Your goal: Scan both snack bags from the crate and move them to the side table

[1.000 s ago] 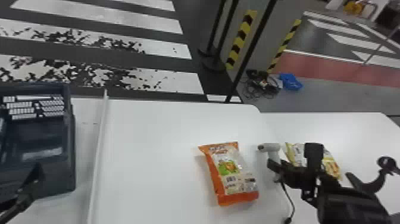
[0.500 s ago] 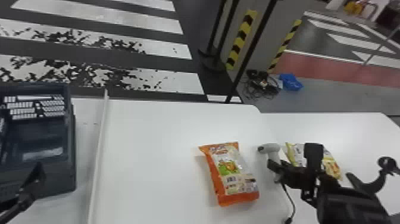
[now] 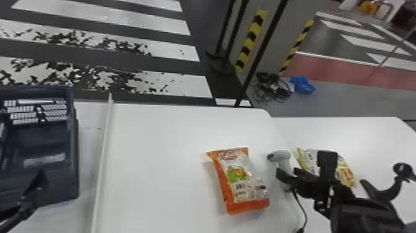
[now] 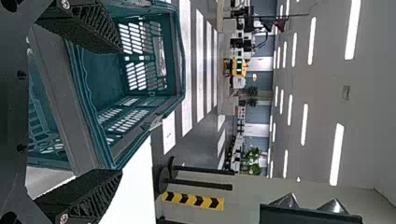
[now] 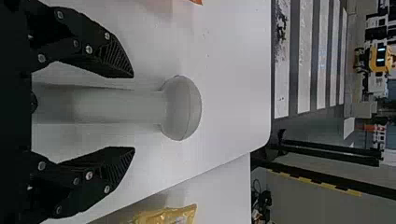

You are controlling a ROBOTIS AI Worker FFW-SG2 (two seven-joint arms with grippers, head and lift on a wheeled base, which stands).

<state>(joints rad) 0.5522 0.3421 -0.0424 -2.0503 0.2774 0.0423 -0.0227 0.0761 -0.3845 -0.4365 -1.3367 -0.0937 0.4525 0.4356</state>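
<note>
Orange snack bag: The orange snack bag (image 3: 241, 182) lies on the white counter (image 3: 154, 170), between the crate and the scanner, nearer the scanner. Its barcode panel faces up, probably so the code can be read without turning the bag.

Scanner: A pale grey scanner (image 5: 182, 107) is at the counter's edge beside the side counter, its cord (image 3: 300, 206) running down from the handle. Just beside the orange bag, it seems placed for a short reach.

Right tool: The right tool (image 5: 133, 112) is open, a black finger on each side of the scanner's handle with a gap at both. That spacing suits a release of the handle, and nothing is gripped.

Yellow snack bag: The yellow snack bag (image 3: 346, 173) lies on the side counter (image 3: 380, 139), partly hidden behind the right tool. Its place suggests it has been dealt with.

Left tool: The left tool (image 4: 122, 110) is at the dark blue-green crate (image 3: 65, 186) with its fingers apart, holding nothing. I cannot tell whether it touches the crate.

Likely next step: Leave the scanner and grasp the orange bag; it then needs carrying across. The bag could twist if caught off centre.
</note>
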